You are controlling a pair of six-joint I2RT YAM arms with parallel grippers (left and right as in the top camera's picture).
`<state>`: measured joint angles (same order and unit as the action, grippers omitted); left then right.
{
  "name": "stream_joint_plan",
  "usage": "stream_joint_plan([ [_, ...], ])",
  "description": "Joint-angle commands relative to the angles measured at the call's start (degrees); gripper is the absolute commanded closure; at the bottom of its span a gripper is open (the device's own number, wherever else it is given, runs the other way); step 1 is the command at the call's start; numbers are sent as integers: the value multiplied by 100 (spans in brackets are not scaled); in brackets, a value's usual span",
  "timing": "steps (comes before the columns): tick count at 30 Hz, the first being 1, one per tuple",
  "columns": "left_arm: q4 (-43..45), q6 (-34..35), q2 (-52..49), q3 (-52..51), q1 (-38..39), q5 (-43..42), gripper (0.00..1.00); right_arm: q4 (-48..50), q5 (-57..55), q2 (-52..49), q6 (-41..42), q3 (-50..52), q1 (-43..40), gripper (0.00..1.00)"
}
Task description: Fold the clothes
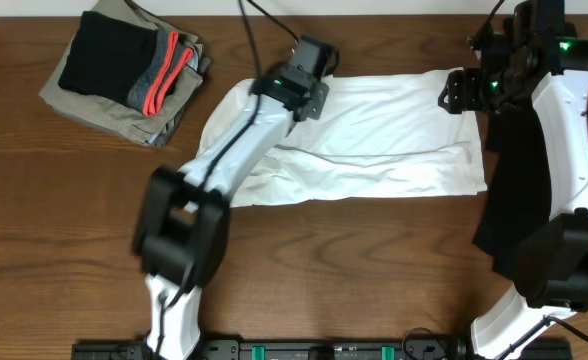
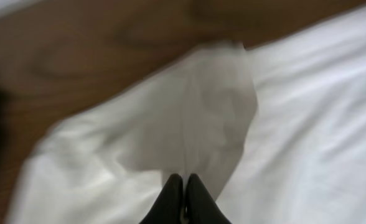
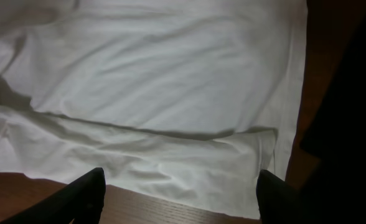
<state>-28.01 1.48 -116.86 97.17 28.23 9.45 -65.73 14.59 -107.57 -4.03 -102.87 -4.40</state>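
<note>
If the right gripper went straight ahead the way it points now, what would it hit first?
Likely the white T-shirt, its folded edge lying just ahead of the open right gripper; depth is hard to judge.

You are looking down on a dark brown wooden table (image 1: 44, 220) that fills the overhead frame from edge to edge. Its grain runs left to right, with darker streaks across the left half. The wood reads lighter and warmer through the lower centre and darker toward the upper left corner; the light is even and the shadows are soft. Along the bottom edge you see a black rail (image 1: 304, 350) with small green marks.
</note>
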Motion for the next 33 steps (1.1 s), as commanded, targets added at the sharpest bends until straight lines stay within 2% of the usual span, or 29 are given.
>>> stream_joint_plan([
  [1,-295,28,717,101,-17,177,94,39,26,85,-72,-103,37,24],
  [13,-2221,31,861,33,-17,155,94,273,24,-227,-74,-94,42,25],
  [25,-2162,28,850,-149,-28,162,94,2216,-1095,-1362,332,-94,17,25],
  [33,-2225,31,850,-149,-28,157,94,3324,-1180,-2142,433,-94,-70,21],
])
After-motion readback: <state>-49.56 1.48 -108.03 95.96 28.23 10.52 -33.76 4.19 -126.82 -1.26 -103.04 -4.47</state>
